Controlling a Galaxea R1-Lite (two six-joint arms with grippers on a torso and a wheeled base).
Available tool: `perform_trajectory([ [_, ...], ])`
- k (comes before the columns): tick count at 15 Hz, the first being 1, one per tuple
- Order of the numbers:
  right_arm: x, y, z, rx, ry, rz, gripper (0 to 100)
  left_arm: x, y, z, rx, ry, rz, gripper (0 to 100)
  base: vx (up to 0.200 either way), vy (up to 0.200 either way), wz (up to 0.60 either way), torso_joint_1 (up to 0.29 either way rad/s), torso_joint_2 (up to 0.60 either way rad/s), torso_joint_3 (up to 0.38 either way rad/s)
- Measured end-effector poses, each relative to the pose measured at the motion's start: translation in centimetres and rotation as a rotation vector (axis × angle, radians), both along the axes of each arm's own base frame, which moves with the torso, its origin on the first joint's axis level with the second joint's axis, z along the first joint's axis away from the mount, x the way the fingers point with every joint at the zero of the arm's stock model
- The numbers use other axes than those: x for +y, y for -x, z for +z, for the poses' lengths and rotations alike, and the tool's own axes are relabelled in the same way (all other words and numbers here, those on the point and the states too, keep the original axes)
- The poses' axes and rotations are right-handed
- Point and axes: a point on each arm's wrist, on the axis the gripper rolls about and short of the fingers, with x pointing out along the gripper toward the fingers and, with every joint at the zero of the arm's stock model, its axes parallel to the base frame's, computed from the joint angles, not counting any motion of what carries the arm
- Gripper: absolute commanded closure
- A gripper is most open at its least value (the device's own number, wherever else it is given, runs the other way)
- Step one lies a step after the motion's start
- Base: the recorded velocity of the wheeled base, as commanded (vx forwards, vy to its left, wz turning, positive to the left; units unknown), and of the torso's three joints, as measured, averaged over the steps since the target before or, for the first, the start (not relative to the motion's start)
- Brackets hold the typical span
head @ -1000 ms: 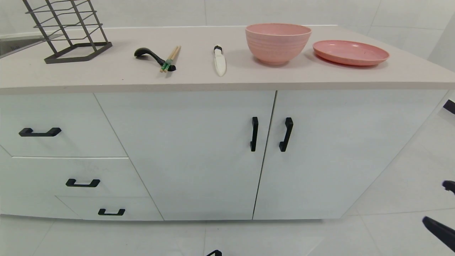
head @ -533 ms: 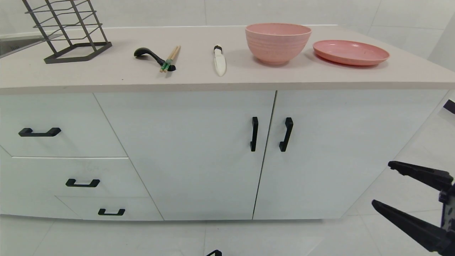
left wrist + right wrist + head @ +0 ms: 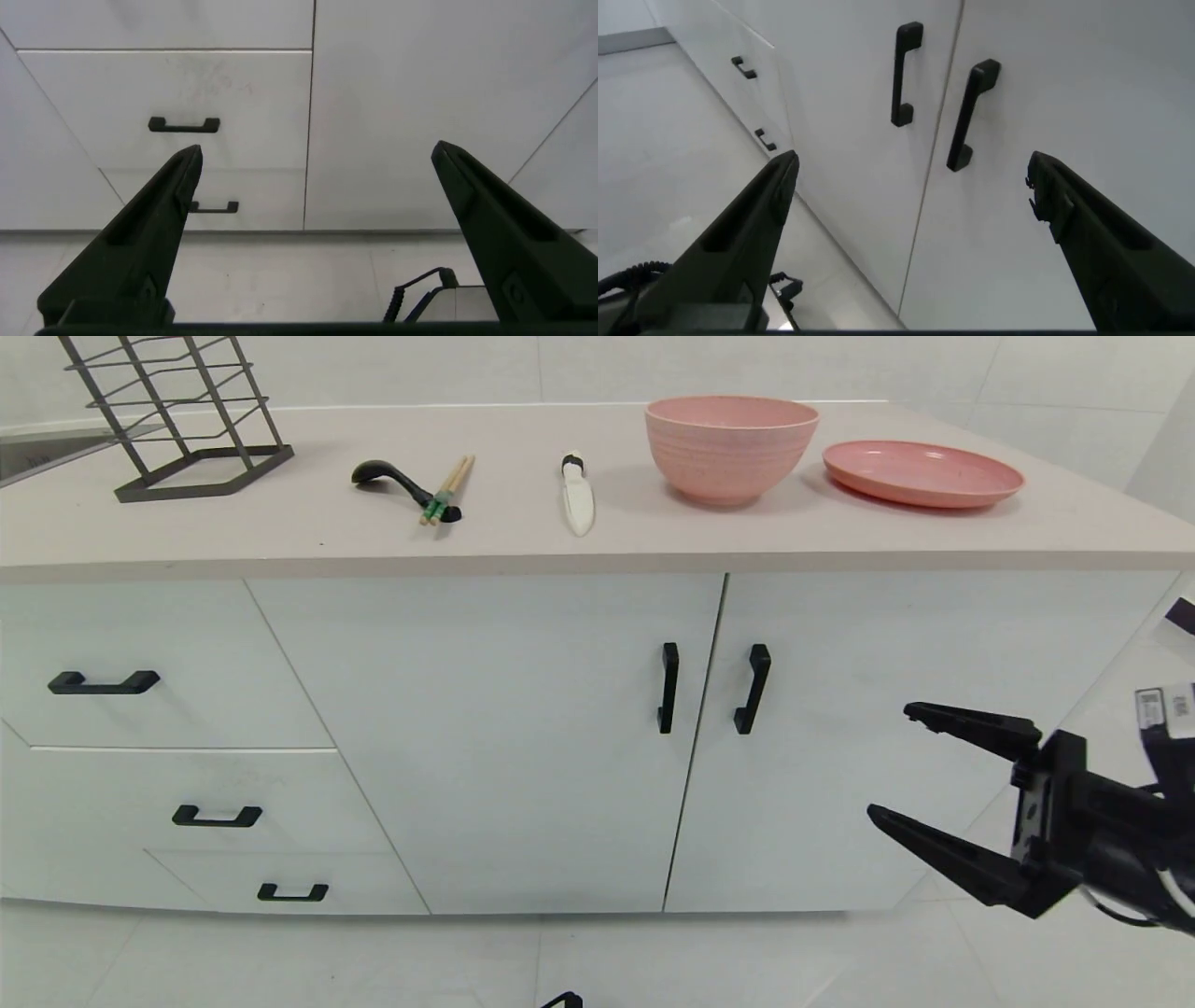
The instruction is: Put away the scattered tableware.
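Currently, in the head view, the bowl (image 3: 731,448), plate (image 3: 922,472), knife (image 3: 578,499), chopsticks (image 3: 450,485) and spoon (image 3: 392,478) all lie on the surface (image 3: 280,532), none yet stowed. The right claw (image 3: 888,761) hangs open and empty, low before the cabinet door (image 3: 840,756), near its handle (image 3: 752,689).

Left wrist view: the left claw (image 3: 316,154) is open and empty, facing the drawers (image 3: 184,124).

Right wrist view: both door handles lie ahead of the spread jaws.

Judged step: opening storage. Next move: align on one handle, close, pull.
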Motion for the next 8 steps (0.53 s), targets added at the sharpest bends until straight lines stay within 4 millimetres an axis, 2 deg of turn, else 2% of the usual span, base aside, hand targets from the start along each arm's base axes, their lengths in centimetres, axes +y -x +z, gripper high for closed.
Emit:
perform_trajectory([
  [3, 1.2, -2.7, -0.9, 0.019, 0.016, 0.038, 0, 0.0, 0.0, 0.5, -0.051, 0.006, 0.001, 0, 0.0, 0.0, 0.0, 0.0, 0.0, 0.0],
  [5, 1.6, -3.6, -1.3, 0.031, 0.02, 0.046, 0, 0.0, 0.2, 1.8, -0.174, 0.009, 0.0, 0, 0.0, 0.0, 0.0, 0.0, 0.0, 0.0],
  [8, 2.3, -4.8, -1.3, 0.024, 0.02, 0.062, 0, 0.0, 0.2, 2.1, -0.203, 0.016, -0.017, 0, 0.0, 0.0, 0.0, 0.0, 0.0, 0.0],
])
